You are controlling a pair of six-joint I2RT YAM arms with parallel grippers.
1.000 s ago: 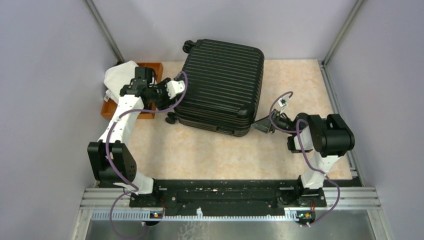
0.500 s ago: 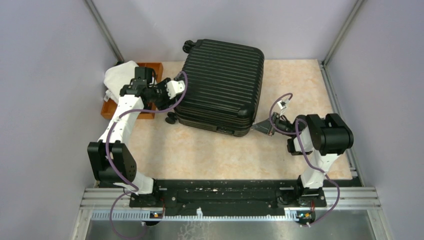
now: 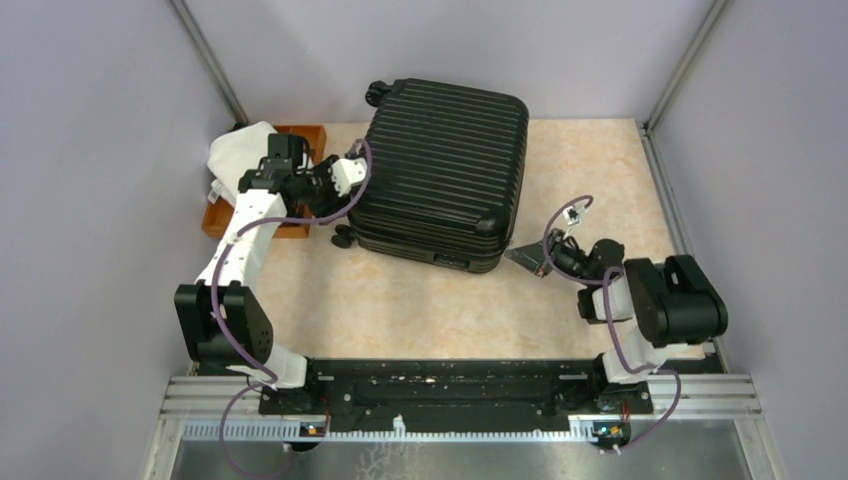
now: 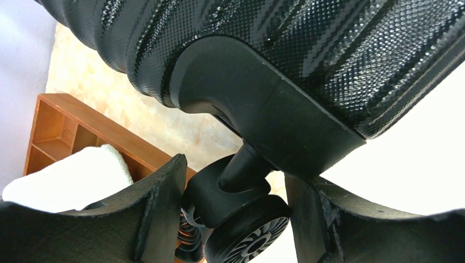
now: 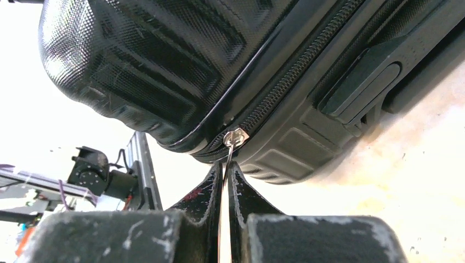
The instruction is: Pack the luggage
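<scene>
the luggage [image 3: 440, 175] lies flat at the back of the table [image 3: 600, 170]. only the right wrist view shows the right gripper [image 5: 225, 178] pinched tight on the zipper pull [image 5: 232, 138]. the left wrist view shows the left gripper [image 4: 236, 189] spread wide astride a caster wheel [image 4: 249, 230], clasping it.
</scene>
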